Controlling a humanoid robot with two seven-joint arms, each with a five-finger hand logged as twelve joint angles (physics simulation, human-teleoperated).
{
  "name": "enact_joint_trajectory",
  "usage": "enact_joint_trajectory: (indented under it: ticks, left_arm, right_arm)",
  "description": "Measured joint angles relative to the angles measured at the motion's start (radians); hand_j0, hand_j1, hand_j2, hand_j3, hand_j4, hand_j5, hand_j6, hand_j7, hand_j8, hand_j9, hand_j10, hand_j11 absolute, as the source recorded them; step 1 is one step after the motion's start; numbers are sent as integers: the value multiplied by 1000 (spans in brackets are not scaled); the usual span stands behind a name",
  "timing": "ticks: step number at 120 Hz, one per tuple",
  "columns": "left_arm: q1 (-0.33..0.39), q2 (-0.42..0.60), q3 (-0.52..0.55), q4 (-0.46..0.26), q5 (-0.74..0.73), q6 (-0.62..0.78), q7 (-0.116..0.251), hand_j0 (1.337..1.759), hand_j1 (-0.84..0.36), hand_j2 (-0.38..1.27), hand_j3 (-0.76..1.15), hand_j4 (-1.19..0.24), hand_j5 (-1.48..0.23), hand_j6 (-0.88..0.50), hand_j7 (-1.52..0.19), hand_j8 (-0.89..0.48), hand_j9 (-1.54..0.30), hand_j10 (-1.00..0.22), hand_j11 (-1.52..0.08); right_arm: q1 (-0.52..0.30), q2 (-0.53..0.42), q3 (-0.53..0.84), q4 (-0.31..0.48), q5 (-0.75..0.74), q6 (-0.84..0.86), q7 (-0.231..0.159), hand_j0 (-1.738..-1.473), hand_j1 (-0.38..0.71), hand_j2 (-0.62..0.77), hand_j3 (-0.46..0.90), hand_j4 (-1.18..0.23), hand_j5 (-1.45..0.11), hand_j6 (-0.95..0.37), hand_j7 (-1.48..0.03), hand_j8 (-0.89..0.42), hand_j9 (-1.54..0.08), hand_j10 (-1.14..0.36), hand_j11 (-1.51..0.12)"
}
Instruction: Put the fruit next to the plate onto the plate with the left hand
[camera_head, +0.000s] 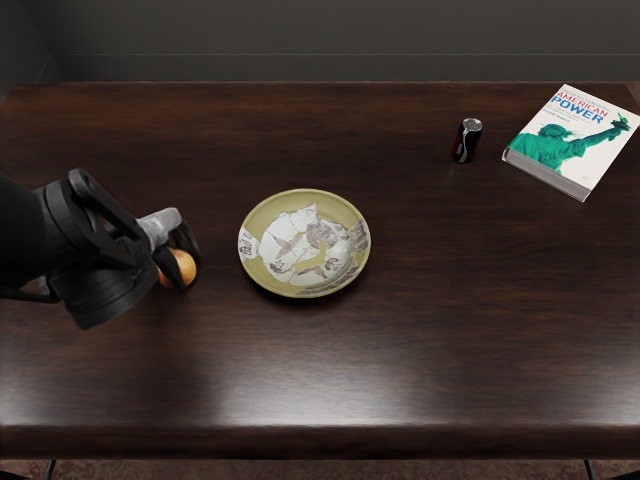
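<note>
view: head view, looking down at a slant on a dark brown wooden table (400, 340)
left arm: black, bulky, comes in from the left edge at mid height and reaches right
left hand: left hand (165, 246) at the arm's end, left of centre, grey part at the wrist, low over the table
fingers: dark fingers (187, 243) curled around the fruit, one arching over its top, others on its near and left sides; reads as a grip
fruit: small round orange fruit (183, 268) in the left hand, only its right half visible, the rest hidden by the fingers and palm
fruit place: left of the plate, near it but apart, not on it; cannot tell whether it touches the table or is just above it
plate: round olive-yellow ceramic plate (262, 212) with a white and brown pattern, centre of the frame, flat on the table
can: small dark drink can (466, 140) with a silver top, upright, upper right, well apart from the plate
book: white and green paperback book (572, 140) with a Statue of Liberty picture and the title "American Power", far upper right, lying flat at an angle, just right of the can, not touching it
</note>
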Motion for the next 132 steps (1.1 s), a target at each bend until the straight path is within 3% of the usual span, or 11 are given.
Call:
enact_joint_trajectory:
  ticks: [15,37,64,97,132]
  left_arm:
    - [-18,0,0,-1,-8,-42,1,1655,-340,470,0,-712,-996,-397,-960,-388,-970,-562,-981]
    - [-153,0,-2,-5,-10,-190,5,1655,-383,554,0,-727,-1110,-330,-1050,-336,-1042,-518,-1035]
    - [-268,21,-21,-2,-9,-226,7,1656,-382,628,0,-752,-1108,-411,-1068,-398,-1051,-613,-1046]
    - [-264,0,-186,9,-7,-232,7,1656,-439,762,0,-744,-1116,-410,-1074,-387,-1039,-611,-1039]
    - [-237,0,-219,26,-6,-223,6,1656,-478,848,0,-750,-1101,-423,-1062,-407,-1040,-658,-1044]
  right_arm:
    - [0,0,0,0,0,0,0,-1658,-335,-2,0,-12,-15,-12,-15,-12,-15,-12,-15]
    - [0,0,0,0,0,0,0,-1658,-335,-3,0,-12,-15,-12,-15,-12,-15,-12,-15]
    - [0,0,0,0,0,0,0,-1658,-335,-2,0,-12,-15,-12,-15,-12,-15,-12,-15]
    - [0,0,0,0,0,0,0,-1658,-335,-2,0,-12,-15,-12,-15,-12,-15,-12,-15]
    - [0,0,0,0,0,0,0,-1658,-335,-2,0,-12,-15,-12,-15,-12,-15,-12,-15]
